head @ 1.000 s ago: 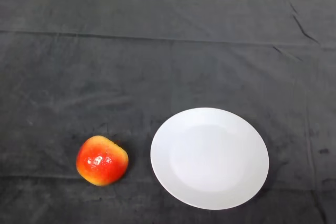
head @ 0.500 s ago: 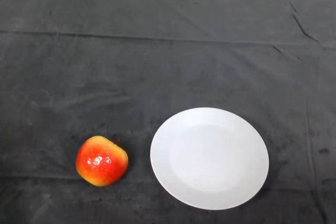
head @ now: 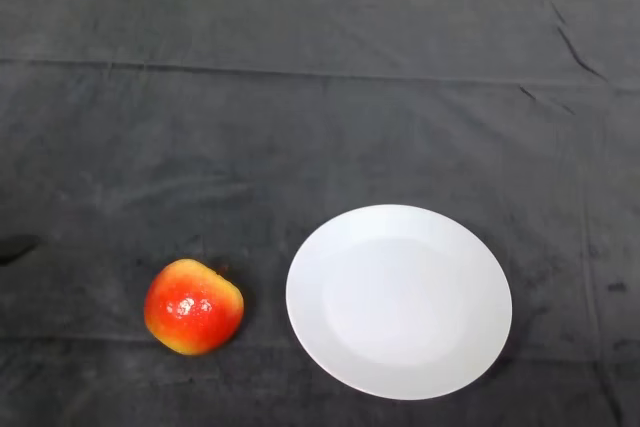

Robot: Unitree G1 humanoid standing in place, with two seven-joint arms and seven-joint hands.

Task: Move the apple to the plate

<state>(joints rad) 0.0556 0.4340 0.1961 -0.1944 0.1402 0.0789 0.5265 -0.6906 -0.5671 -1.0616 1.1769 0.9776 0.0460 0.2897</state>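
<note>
Apple (head: pixel 194 306) — red with yellow-orange patches along its lower edge and a glossy highlight on top — sits on the dark cloth (head: pixel 320 117) in the lower left part of the head view. It is upright enough that a small dent shows near its top right, though the stem is too small to make out. Plate (head: pixel 399 301), plain white and round, lies flat on the cloth just to the apple's right; the two are near each other but apart, with a strip of cloth between them. Nothing rests on the plate. Apple is on the cloth, not on the plate.

At the far left edge, level with a spot a little above the apple, a small dark shape (head: pixel 18 246) pokes into view — possibly the tip of the hand or only its shadow, can't tell which. Whether the fingers are spread or curled cannot be told from this sliver. It is well apart from the apple and touches nothing visible.

Cloth has a few creases along the top and upper right. A pale strip runs along the very top edge beyond the cloth.
</note>
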